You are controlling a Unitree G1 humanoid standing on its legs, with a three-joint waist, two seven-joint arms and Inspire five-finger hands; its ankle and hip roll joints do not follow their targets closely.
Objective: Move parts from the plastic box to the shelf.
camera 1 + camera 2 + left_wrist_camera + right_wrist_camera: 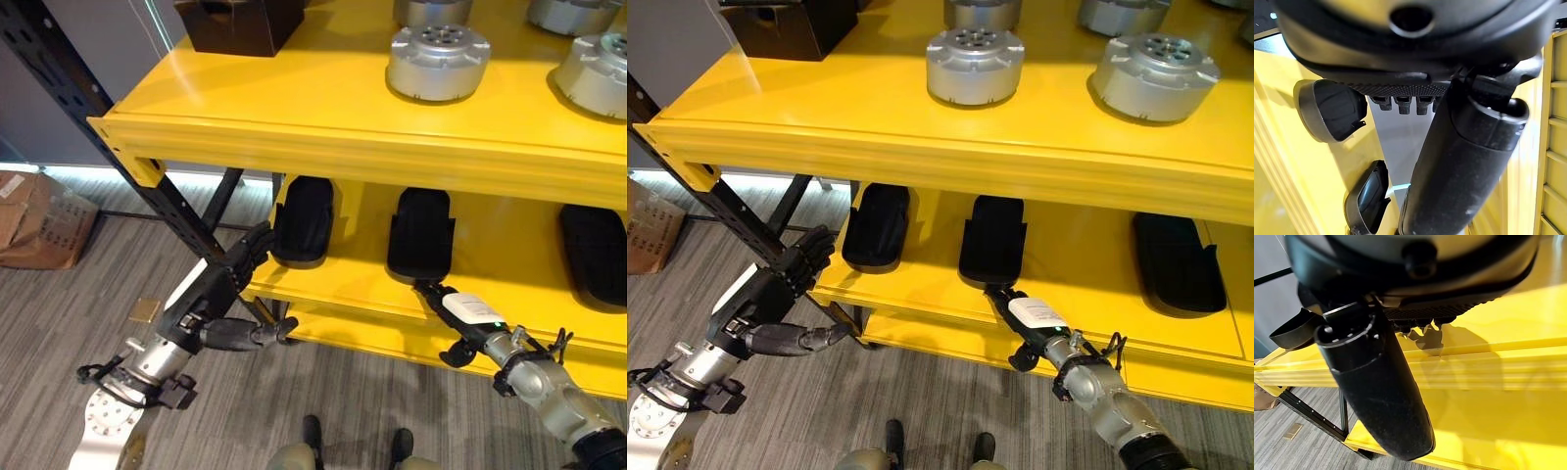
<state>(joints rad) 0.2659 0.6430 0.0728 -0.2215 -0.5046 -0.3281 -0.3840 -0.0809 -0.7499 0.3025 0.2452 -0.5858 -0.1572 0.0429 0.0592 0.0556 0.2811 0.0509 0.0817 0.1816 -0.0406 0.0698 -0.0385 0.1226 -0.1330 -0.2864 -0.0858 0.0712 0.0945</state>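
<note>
Three black oblong plastic parts lie on the lower board of the yellow shelf (pixel 358 286): a left part (pixel 304 220), a middle part (pixel 421 235) and a right part (pixel 593 255). My left hand (pixel 211 304) hangs in front of the shelf's left end, open and holding nothing. Its fingers (pixel 250 253) reach up toward the left part without touching it. My right hand (pixel 472 315) is open at the board's front edge. Its fingertips (pixel 428 289) lie right by the middle part's near end. In the left wrist view the left part (pixel 1332 110) and the middle part (pixel 1369 198) show past the thumb (pixel 1464 161).
The upper shelf board (pixel 294 108) carries round silver metal parts (pixel 438 61) (pixel 598 73) and a dark box (pixel 240 22). A black perforated upright (pixel 127 147) slants down at the left. A cardboard box (pixel 34 220) sits on the grey floor at far left.
</note>
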